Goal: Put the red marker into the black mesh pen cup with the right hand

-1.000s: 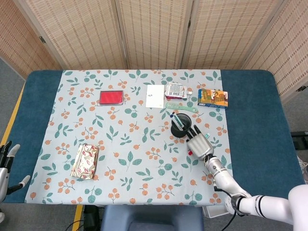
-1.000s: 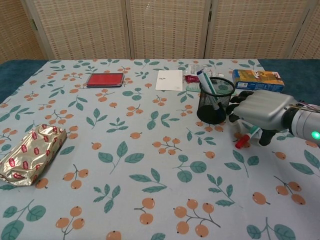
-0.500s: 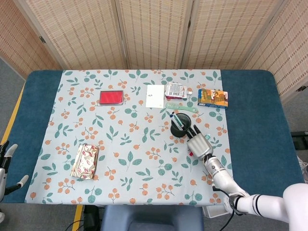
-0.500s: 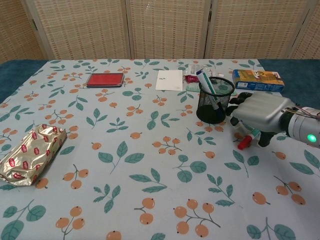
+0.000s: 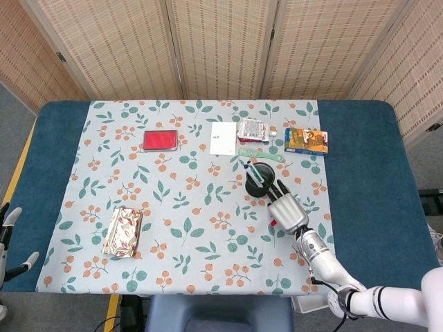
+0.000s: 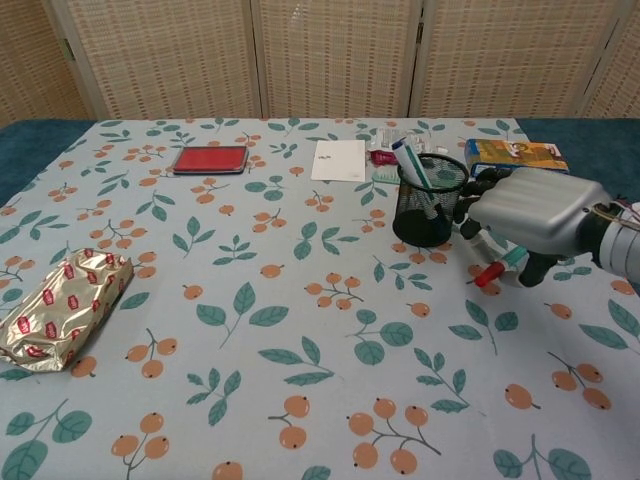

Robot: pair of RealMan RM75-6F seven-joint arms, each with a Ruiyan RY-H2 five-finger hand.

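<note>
From the head view: right hand [image 5: 288, 211] seen from its back, fingers [image 5: 279, 189] stretched toward the black mesh pen cup [image 5: 259, 181], their tips just beside its near rim — touching or not, cannot tell. A sliver of the red marker [image 5: 273, 222] peeking out at the hand's left edge, the rest hidden under the palm. Beyond the fingers, past the cup: a green comb [image 5: 261, 153], a white card [image 5: 222, 138], a pink-and-clear packet [image 5: 253, 129] and a colourful box [image 5: 306, 140]. Far to the left of the fingers, a red stamp pad [image 5: 160, 140] and a gold foil packet [image 5: 123, 232]. Left hand [image 5: 8, 238] at the frame's lower left corner, off the floral tablecloth [image 5: 194, 200], fingers apart and holding nothing. From the chest view: right hand [image 6: 525, 215] lifted off the cloth, fingers [image 6: 474, 208] curled narrow around the red marker [image 6: 490, 271] — held beneath the palm, tilted, red end lowest and pointing down-left, clear of the table. Black mesh pen cup [image 6: 430, 200] just beside the fingertips, upright, pens already standing in it; marker outside the cup, below and to the right of its rim. Colourful box [image 6: 515, 155] behind the hand.
</note>
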